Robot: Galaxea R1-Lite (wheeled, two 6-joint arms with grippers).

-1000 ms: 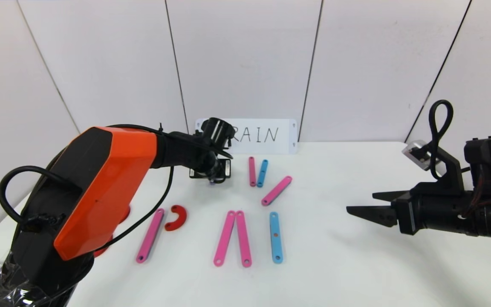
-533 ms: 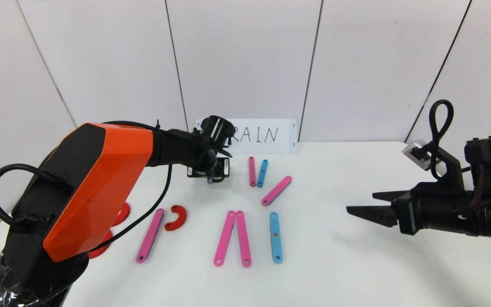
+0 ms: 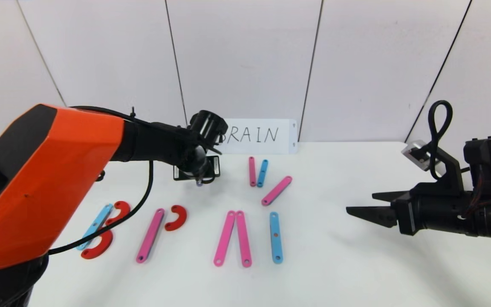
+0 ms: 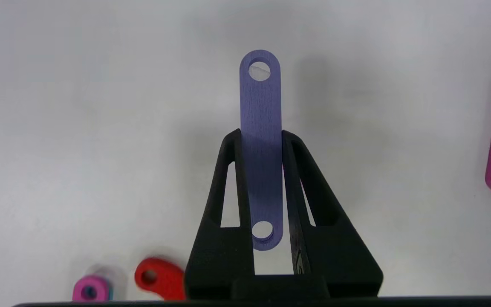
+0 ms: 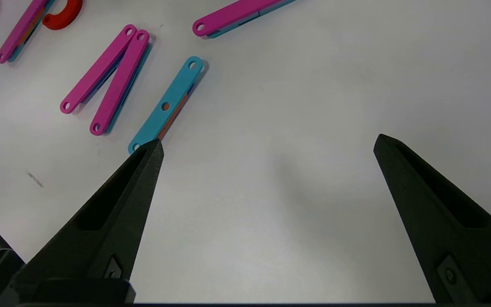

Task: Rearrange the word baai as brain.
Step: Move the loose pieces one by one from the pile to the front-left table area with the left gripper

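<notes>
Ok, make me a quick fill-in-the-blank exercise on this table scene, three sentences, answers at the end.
1. The left pincer is shut on a short ____ bar.
2. The handwritten white card at the back of the table reads ____.
3. The right pincer, hovering over the right side of the table, is ____ and holds nothing.

Missing words: purple; BRAIN; open

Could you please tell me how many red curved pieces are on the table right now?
3: two by the blue bar at the table's left, upper curve and lower curve; one beside the left pink bar. The left arm might hide more.
</notes>
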